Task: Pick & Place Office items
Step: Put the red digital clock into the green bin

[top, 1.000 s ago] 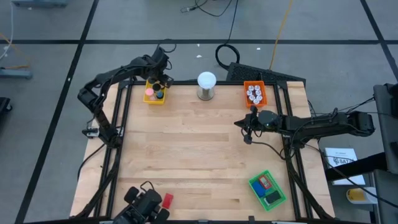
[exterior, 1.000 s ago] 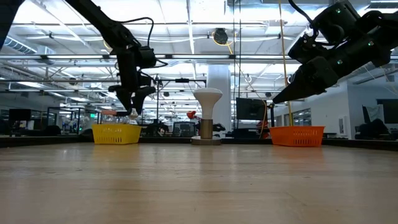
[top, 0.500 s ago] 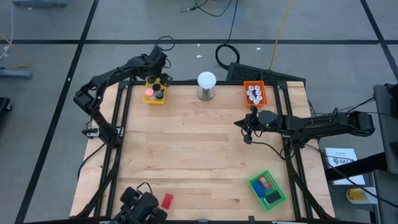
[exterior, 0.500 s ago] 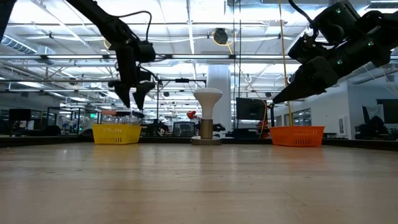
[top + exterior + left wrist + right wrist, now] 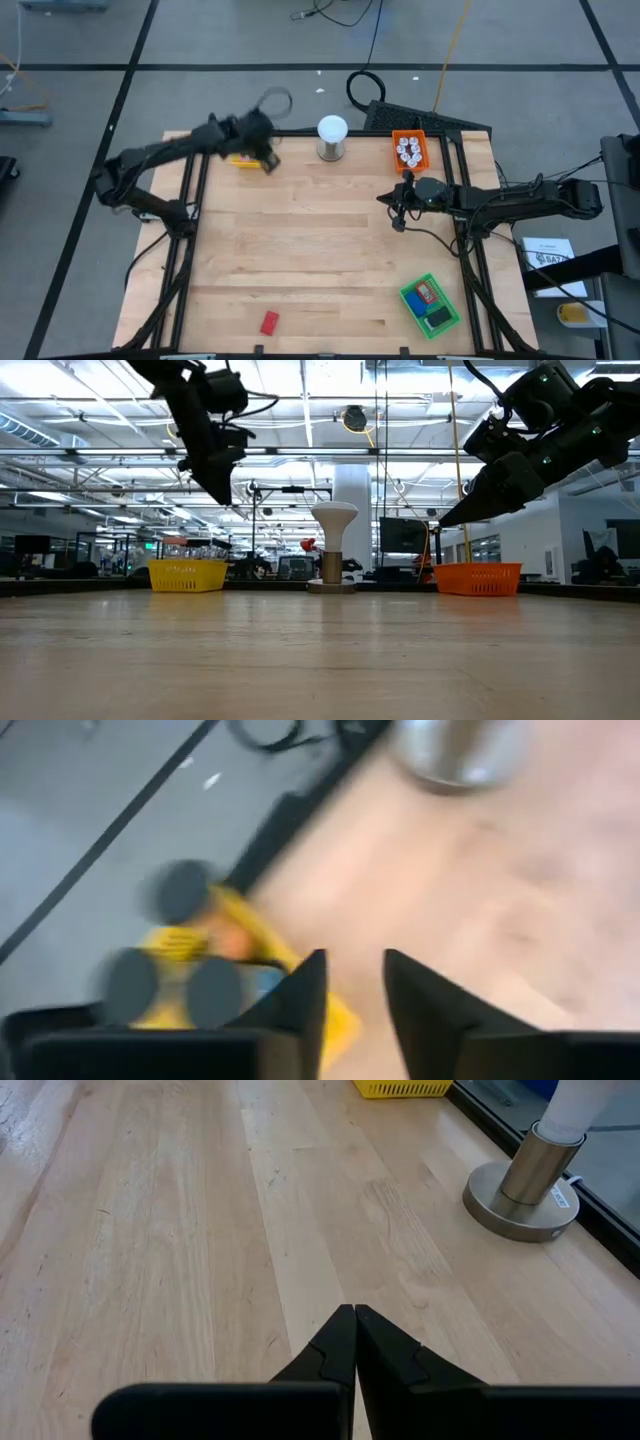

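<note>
The narrowly parted left gripper [image 5: 268, 163] is held empty over the yellow plastic tray [image 5: 238, 159] at the wooden worktop's [image 5: 320, 250] far edge, the shut right gripper [image 5: 397, 222] near its right edge, bare boards between.

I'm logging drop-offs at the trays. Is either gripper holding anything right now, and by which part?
Nothing is held. The left gripper is above the yellow tray with an empty gap between its fingers. The right gripper is shut on nothing over the table.

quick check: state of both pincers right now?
Left pincer: open, nothing between the fingers, above the yellow tray.
Right pincer: closed, empty, hovering over bare table.
</note>
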Controlling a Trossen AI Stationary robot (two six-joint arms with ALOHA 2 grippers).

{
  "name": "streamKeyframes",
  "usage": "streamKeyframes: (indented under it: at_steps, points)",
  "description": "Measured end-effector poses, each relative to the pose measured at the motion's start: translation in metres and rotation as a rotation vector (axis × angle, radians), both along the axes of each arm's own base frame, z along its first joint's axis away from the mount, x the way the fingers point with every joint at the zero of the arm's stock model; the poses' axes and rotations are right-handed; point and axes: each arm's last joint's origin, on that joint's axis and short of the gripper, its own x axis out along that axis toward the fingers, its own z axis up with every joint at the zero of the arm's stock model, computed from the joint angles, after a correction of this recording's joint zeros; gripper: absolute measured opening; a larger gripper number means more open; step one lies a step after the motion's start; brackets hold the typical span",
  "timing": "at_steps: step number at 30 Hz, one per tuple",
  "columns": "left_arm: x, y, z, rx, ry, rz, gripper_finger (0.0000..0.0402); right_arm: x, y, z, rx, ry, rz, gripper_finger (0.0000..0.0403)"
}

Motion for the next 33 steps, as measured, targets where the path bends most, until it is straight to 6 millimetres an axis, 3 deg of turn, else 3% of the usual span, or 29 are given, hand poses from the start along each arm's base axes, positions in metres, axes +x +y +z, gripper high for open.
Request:
streamKeyframes:
  at_steps: [7,13,21,27,33]
  points:
    - [0.015,-0.098,-0.048,-0.086,-0.054,-0.272,0.0008,0.001,0.004,0.001,0.004,-0.013,0.02,0.0]
    - [0.023,-0.168,-0.072,-0.256,-0.118,-0.368,0.0023,0.007,0.02,0.007,0.025,-0.095,0.098,0.0]
    - [0.013,-0.273,-0.073,-0.296,-0.184,-0.379,0.0008,0.021,0.051,0.01,0.029,-0.212,0.248,0.0]
    - [0.002,-0.332,-0.083,-0.428,-0.151,-0.283,0.0005,0.026,0.068,0.003,-0.025,-0.211,0.259,0.0]
    - [0.013,-0.383,-0.084,-0.407,-0.04,-0.188,0.0007,0.027,0.077,-0.003,-0.031,-0.185,0.271,0.0]
